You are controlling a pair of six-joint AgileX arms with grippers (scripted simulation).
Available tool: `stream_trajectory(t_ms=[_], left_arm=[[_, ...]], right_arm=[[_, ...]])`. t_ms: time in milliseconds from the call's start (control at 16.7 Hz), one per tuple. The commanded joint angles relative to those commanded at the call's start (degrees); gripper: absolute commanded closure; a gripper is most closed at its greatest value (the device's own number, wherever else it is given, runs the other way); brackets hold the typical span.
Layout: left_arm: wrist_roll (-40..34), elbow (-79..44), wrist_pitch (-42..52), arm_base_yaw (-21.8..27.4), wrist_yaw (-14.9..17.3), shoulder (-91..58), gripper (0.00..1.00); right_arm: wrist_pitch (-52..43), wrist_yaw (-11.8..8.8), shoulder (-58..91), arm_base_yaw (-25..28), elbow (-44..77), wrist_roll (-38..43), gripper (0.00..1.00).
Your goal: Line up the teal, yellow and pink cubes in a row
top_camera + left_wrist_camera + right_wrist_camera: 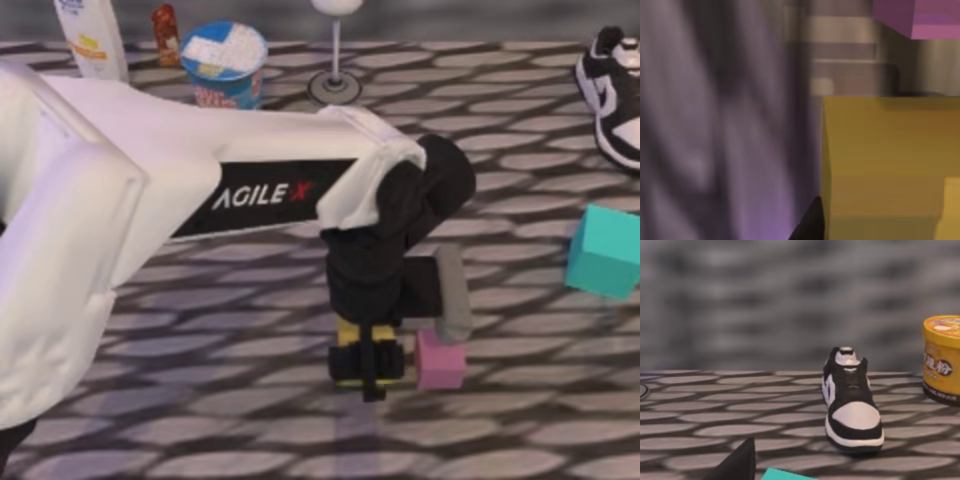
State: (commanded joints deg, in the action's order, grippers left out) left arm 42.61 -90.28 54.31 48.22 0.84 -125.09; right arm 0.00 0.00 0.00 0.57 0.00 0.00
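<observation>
My left arm reaches across the table, and its gripper [370,362] points down, shut on the yellow cube [352,335]. In the left wrist view the yellow cube [885,160] fills the near side, with one dark finger [810,225] against its side. The small pink cube [440,360] rests on the table just right of the yellow one, almost touching it; its corner [920,17] also shows in the left wrist view. The large teal cube [603,250] stands apart at the far right edge. My right gripper [740,462] is out of the top view, with a teal cube corner [785,474] beside it.
Along the back stand a white bottle [90,35], a small red bottle [166,30], a blue cup [225,62] and a stemmed glass [336,80]. A black-and-white shoe [615,90] lies at the back right. The right wrist view shows a yellow tub [942,360].
</observation>
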Motion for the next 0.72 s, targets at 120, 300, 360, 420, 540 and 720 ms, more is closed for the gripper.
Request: stream_trajectory(t_ms=[120, 300, 360, 420, 540, 720], left_arm=[[0.0, 0.0, 0.0, 0.0, 0.0, 0.0, 0.1], [0.0, 0.0, 0.0, 0.0, 0.0, 0.0, 0.0], [0.0, 0.0, 0.0, 0.0, 0.0, 0.0, 0.0], [0.0, 0.0, 0.0, 0.0, 0.0, 0.0, 0.0], [0.0, 0.0, 0.0, 0.0, 0.0, 0.0, 0.0], [0.0, 0.0, 0.0, -0.1, 0.0, 0.0, 0.0]], right_arm=[[0.0, 0.0, 0.0, 0.0, 0.0, 0.0, 0.0], [0.0, 0.0, 0.0, 0.0, 0.0, 0.0, 0.0], [0.0, 0.0, 0.0, 0.0, 0.0, 0.0, 0.0], [0.0, 0.0, 0.0, 0.0, 0.0, 0.0, 0.0], [0.0, 0.0, 0.0, 0.0, 0.0, 0.0, 0.0], [0.0, 0.0, 0.0, 0.0, 0.0, 0.0, 0.0]])
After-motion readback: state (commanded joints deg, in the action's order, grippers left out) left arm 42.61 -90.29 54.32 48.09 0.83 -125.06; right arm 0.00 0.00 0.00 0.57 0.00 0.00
